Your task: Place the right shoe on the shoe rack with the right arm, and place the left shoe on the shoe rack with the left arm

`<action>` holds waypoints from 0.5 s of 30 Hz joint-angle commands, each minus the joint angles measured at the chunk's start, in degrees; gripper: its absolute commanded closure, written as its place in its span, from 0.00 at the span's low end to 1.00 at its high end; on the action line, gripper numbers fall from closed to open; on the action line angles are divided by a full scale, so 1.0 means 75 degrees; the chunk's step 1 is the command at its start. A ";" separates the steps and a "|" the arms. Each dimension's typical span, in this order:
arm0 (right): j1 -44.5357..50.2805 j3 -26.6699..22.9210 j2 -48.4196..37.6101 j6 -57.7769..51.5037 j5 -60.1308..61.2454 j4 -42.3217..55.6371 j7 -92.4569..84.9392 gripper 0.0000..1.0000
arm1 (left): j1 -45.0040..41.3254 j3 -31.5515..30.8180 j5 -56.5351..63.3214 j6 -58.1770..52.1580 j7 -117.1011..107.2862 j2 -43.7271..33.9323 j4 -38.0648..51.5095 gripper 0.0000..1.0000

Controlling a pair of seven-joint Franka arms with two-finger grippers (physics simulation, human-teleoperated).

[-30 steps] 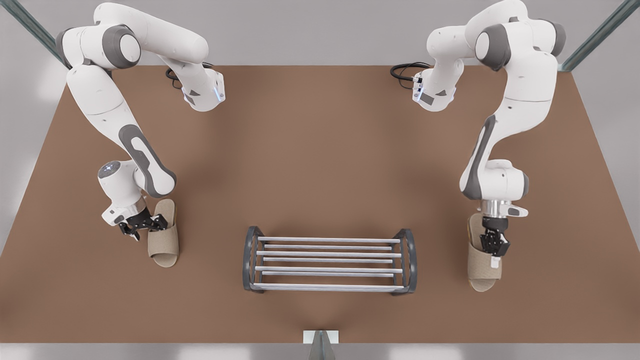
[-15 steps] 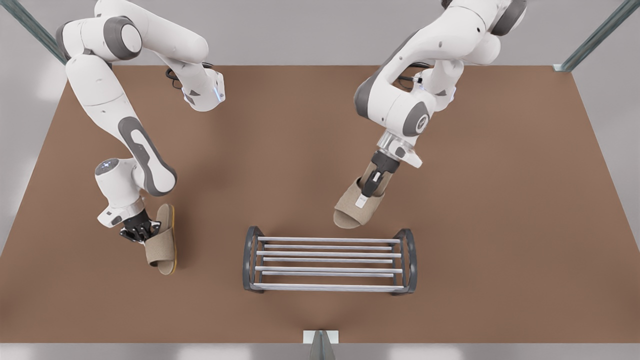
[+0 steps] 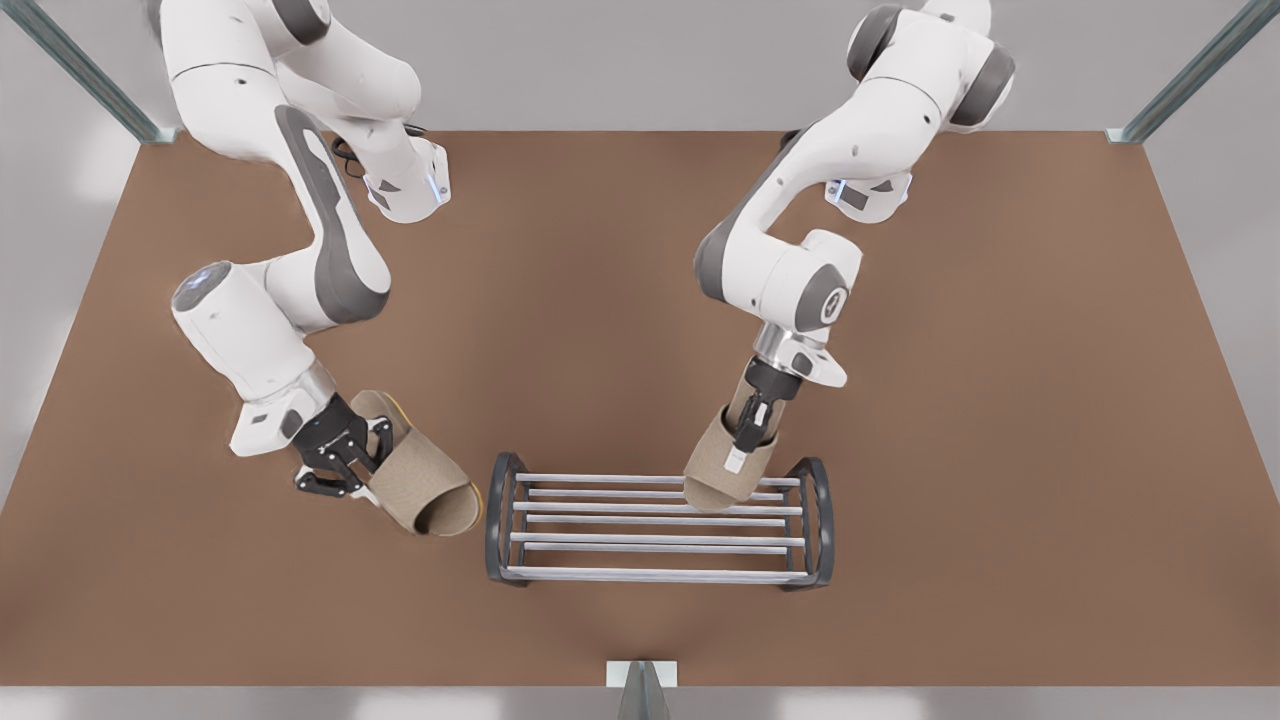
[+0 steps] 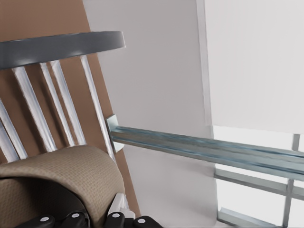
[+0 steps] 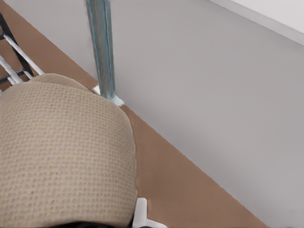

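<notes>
The right claw pinches the right shoe. Its toe hangs over the back bars of the shoe rack, near the end on the front view's right, and the shoe's long side runs across the bars. The left claw pinches the left shoe, which is just beside the rack's other end, toe pointing at it, above the brown surface. I think the left shoe must go sideways over the bars. I can't read any writing.
</notes>
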 commanded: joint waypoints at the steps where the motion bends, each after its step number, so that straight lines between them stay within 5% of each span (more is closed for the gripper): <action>1: 0.0541 0.0012 0.0055 -0.2208 -0.1088 0.0265 0.6184 0.79 | -0.0042 0.0063 0.0231 -0.0063 -0.0785 0.0237 0.0157 0.79; 6: 0.1889 -0.0012 0.0477 -0.2864 -0.1850 0.1331 0.8914 0.79 | 0.0028 0.0356 0.0231 -0.0297 -0.0890 0.0683 0.0861 0.79; 7: 0.2158 -0.0059 0.0570 -0.2946 -0.1885 0.1507 0.9337 0.79 | 0.0028 0.0356 0.0242 -0.0297 -0.0879 0.0683 0.0826 0.24; 8: 0.2358 -0.0059 0.0711 -0.2958 -0.2096 0.1671 0.9688 0.79 | 0.0016 0.0356 0.0652 -0.0285 -0.0879 0.0753 0.0779 0.00; 13: 0.3073 -0.0153 0.2070 -0.2946 -0.2787 0.3066 1.0919 0.79 | 0.0028 0.0356 0.0723 -0.0285 -0.0879 0.0906 0.0779 0.00; 15: 0.3588 -0.0726 0.2492 -0.2946 -0.2822 0.3616 1.0919 0.79 | 0.0016 0.0356 0.0816 -0.0274 -0.0879 0.0906 0.0732 0.00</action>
